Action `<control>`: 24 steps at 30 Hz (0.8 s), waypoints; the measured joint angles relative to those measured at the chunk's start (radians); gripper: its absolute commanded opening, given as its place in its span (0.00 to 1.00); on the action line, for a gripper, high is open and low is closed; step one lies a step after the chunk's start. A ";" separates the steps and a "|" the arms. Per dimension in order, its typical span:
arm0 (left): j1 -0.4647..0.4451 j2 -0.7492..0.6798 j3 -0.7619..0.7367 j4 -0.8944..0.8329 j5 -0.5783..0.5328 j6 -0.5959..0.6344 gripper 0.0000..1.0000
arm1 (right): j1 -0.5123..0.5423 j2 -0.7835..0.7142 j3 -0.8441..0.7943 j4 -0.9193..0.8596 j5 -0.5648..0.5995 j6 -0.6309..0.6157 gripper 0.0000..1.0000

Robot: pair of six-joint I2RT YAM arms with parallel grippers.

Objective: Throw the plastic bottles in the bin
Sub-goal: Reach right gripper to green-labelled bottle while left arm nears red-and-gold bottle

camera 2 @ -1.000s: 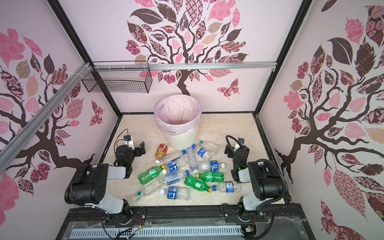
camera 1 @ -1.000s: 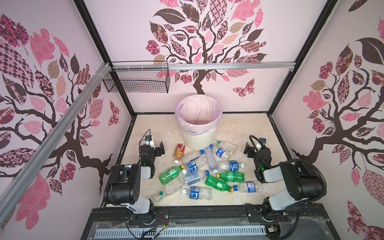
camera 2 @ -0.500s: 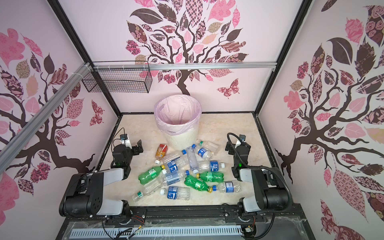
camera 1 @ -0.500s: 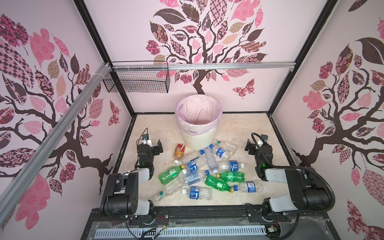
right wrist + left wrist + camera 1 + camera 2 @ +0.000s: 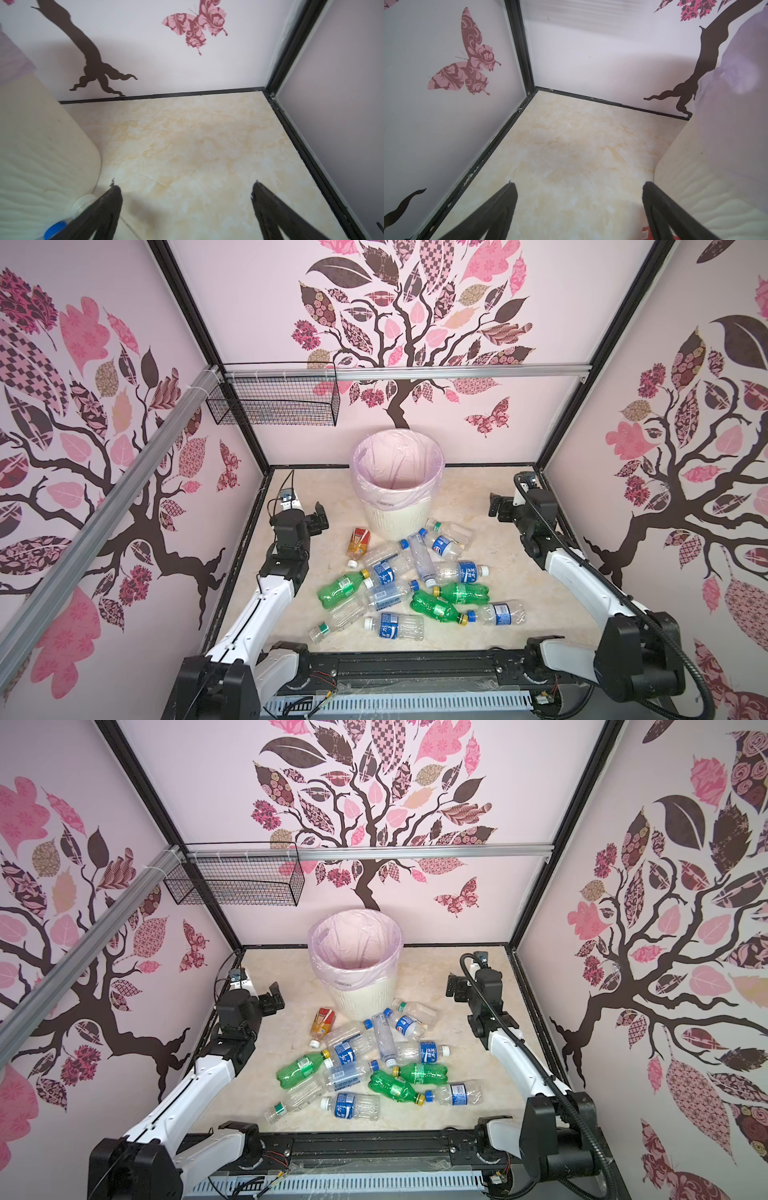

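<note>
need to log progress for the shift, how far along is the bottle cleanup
Done: nothing yet; no bottle shows inside the bin. In hand: nothing; the left pincer and right pincer stand open and empty, one on either side of the bin. Left: all the plastic bottles lie heaped in front of the bin.
</note>
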 measured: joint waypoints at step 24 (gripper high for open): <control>-0.001 -0.212 0.245 -0.656 0.402 0.134 0.98 | 0.135 0.302 0.220 -0.509 -0.198 -0.203 0.94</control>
